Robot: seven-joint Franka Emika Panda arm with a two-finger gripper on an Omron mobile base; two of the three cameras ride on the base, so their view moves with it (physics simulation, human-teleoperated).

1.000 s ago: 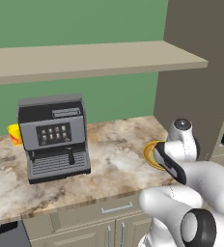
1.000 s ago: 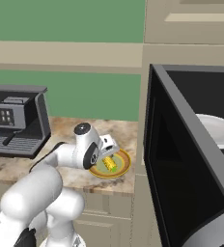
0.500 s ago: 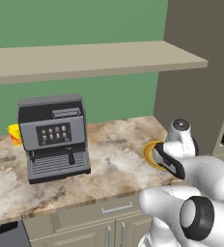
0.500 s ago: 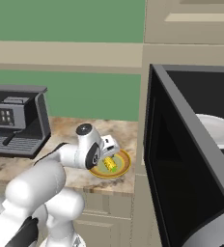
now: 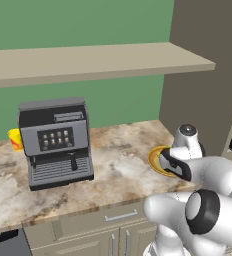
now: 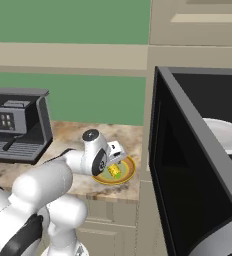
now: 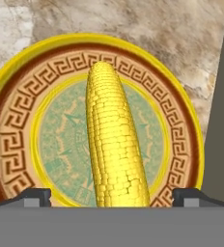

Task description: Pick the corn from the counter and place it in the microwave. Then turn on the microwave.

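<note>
Though unlabelled, corn between open end effector tips.

Bench: open stretch between coffee machine and plate. Obstacles: brown side wall just beside plate; shelf overhead; open microwave door.

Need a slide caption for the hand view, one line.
Open gripper poised over the corn, which lies on a yellow-rimmed patterned plate on the marbled counter.
</note>
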